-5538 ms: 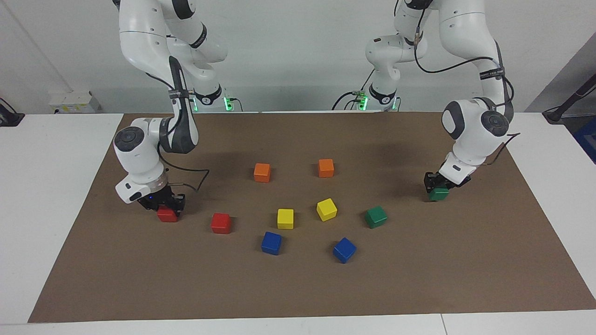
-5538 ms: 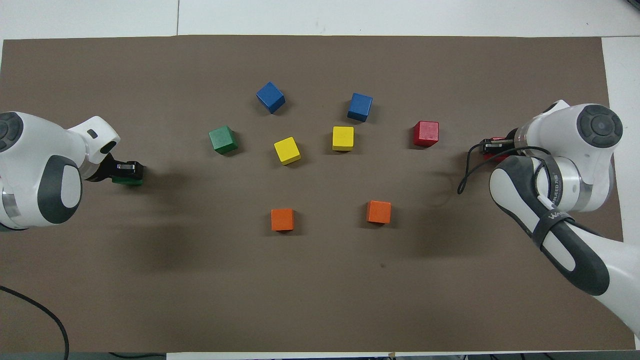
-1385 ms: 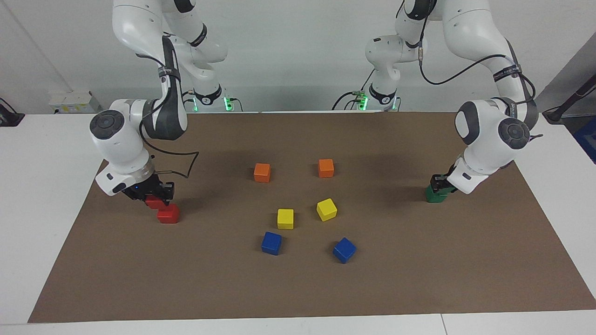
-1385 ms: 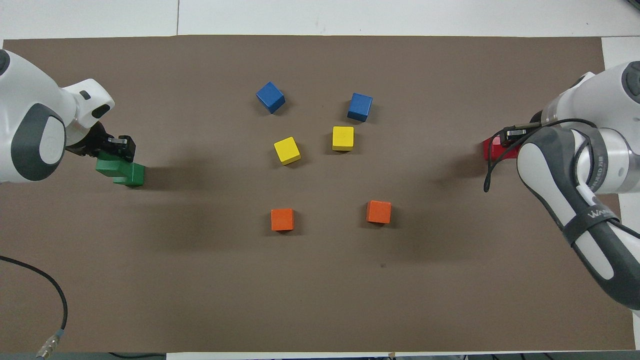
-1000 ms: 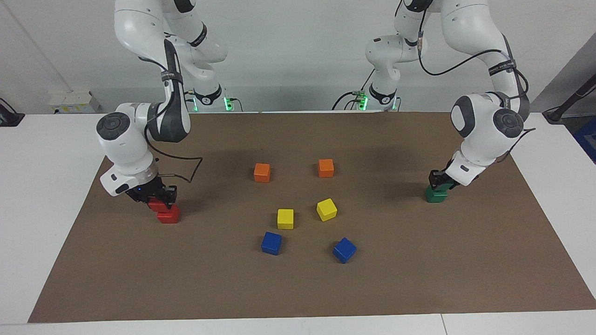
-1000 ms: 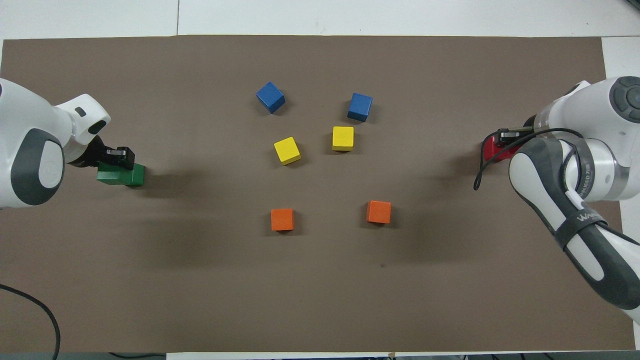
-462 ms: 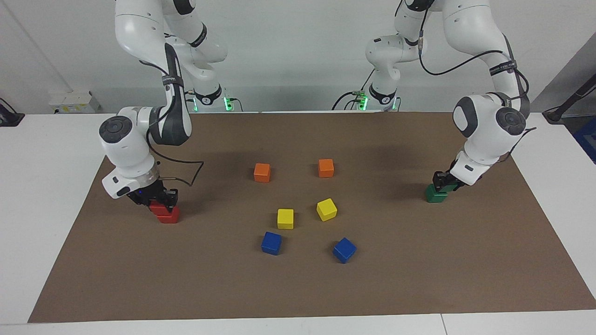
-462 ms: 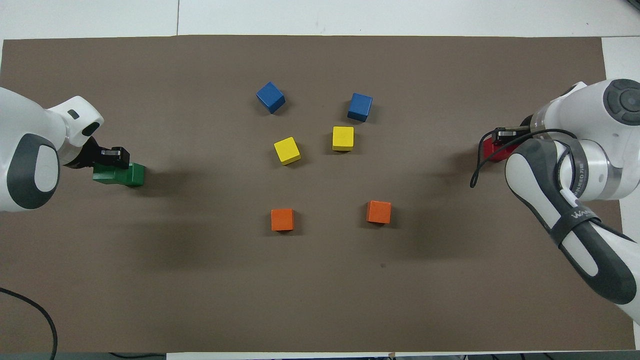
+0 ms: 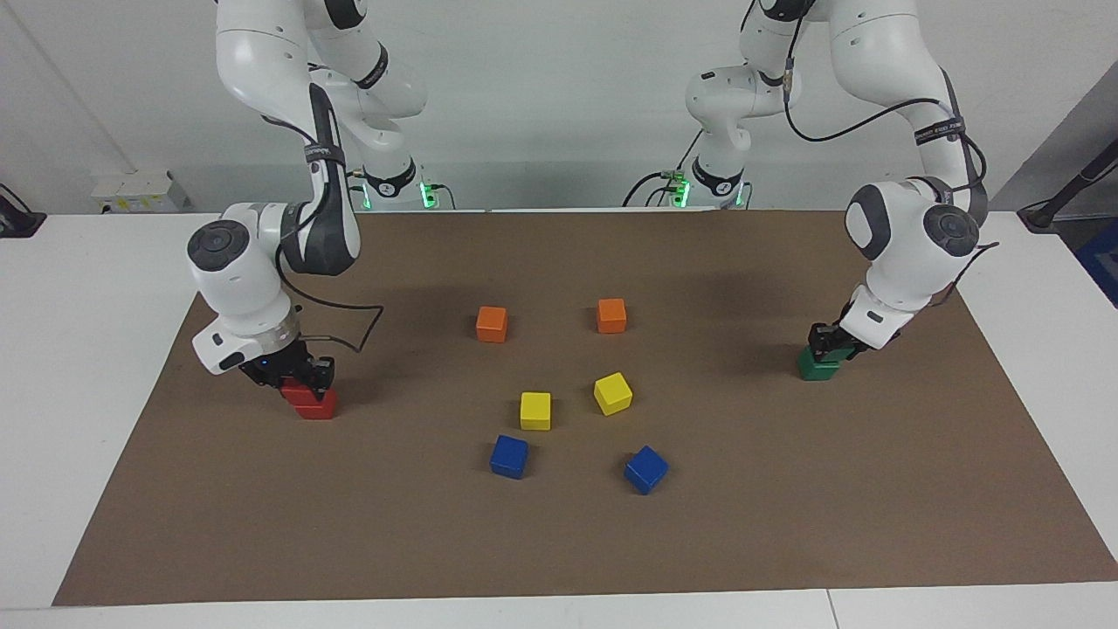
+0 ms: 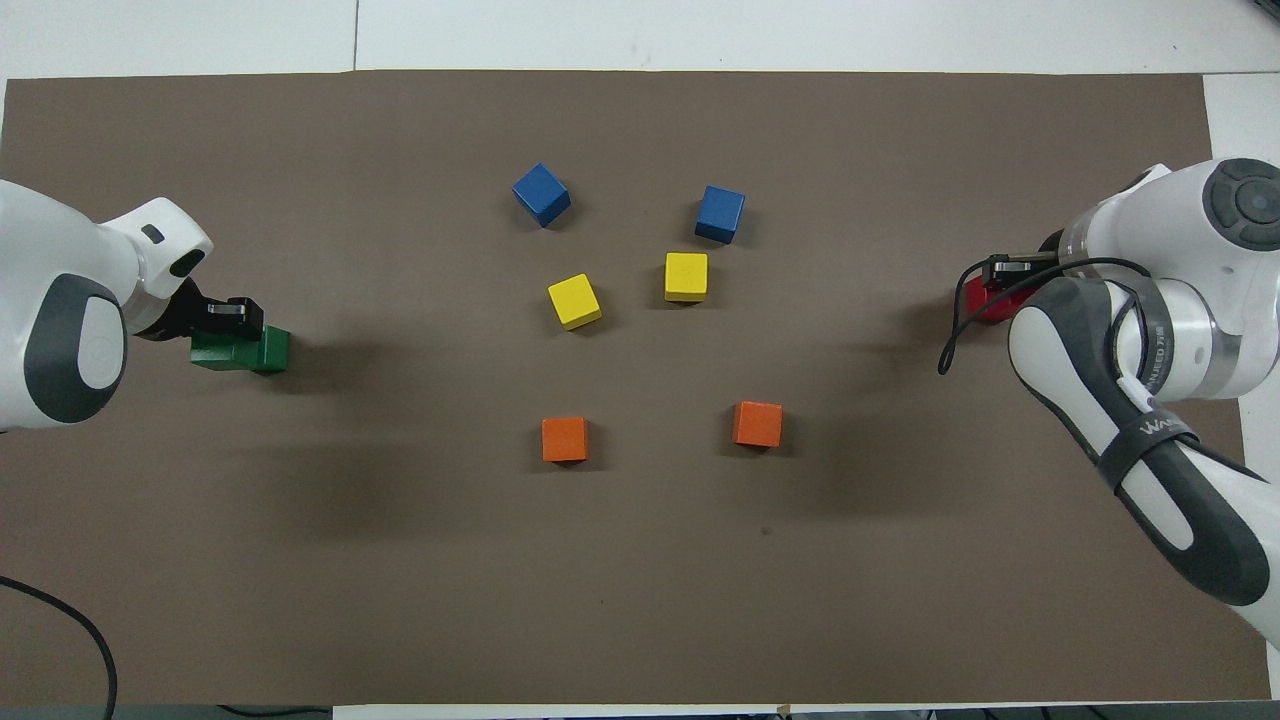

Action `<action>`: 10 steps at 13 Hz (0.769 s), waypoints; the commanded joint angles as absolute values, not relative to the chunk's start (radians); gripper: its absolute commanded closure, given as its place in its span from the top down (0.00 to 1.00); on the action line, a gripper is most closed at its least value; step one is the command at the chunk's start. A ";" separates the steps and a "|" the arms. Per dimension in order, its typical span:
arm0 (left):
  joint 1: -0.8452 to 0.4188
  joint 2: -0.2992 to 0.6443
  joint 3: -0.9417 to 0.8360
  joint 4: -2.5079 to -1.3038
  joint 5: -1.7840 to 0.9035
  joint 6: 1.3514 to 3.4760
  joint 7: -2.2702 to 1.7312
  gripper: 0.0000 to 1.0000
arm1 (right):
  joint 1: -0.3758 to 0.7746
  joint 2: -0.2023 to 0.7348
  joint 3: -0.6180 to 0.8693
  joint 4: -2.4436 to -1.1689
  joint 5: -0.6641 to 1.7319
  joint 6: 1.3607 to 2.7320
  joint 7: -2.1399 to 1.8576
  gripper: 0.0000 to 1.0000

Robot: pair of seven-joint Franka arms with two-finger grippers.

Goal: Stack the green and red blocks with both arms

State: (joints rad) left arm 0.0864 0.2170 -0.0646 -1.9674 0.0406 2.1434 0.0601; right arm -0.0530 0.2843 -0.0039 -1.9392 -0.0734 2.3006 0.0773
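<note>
Now, dial: read on the overhead view from the mat's centre, twelve o'clock pointing away from the robots.
Left end effector [image 9: 826, 341]: at nine o'clock, fingers clamped on the upper green block [image 9: 831, 353].
Green pair: the upper green block sits over the lower green block [image 9: 817, 369], which lies on the mat. It looks a little off square, and whether it already bears on the lower one I cannot tell.
Right end effector [image 9: 297, 377]: at three o'clock, fingers clamped on the upper red block [image 9: 295, 393].
Red pair: the upper red block is over the lower red block [image 9: 318, 407], shifted somewhat toward the mat's edge. Contact is likely but not certain.
Handling: small painted cubes, probably light, rigid and not fragile. The matte faces should grip well.
Where to hold: two parallel side faces, about mid-height, so the cube stays level. A corner grip would let it twist.
Release risk: an off-centre top cube could tip or slide off, so square it before letting go.
Surface: a flat brown mat [image 9: 559, 542] on a white tabletop [image 9: 70, 349], probably with fair friction.
Bystanders: yellow cubes [image 10: 574, 301] near centre, blue cubes [image 10: 541, 194] toward twelve o'clock, orange cubes [image 10: 565, 439] toward six o'clock. All are well apart from both stacks.
Room: a plain pale wall [image 9: 559, 87] at the robots' end.
</note>
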 commanded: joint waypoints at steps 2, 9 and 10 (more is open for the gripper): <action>0.103 0.183 -0.072 -2.020 0.025 2.186 0.078 0.00 | -0.061 0.288 0.006 -1.944 -0.080 2.321 0.120 0.00; 0.101 0.187 -0.072 -2.028 0.002 2.204 0.077 0.00 | -0.063 0.290 0.008 -1.936 -0.032 2.321 0.112 1.00; 0.101 0.187 -0.072 -2.028 0.003 2.206 0.078 0.00 | -0.063 0.290 0.008 -1.937 -0.032 2.321 0.112 1.00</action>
State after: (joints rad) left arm 0.0871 0.2169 -0.0646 -1.9836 0.0177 2.1739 0.0601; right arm -0.0539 0.2847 -0.0032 -1.9391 -0.0482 2.3024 0.0964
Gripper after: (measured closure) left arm 0.449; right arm 0.357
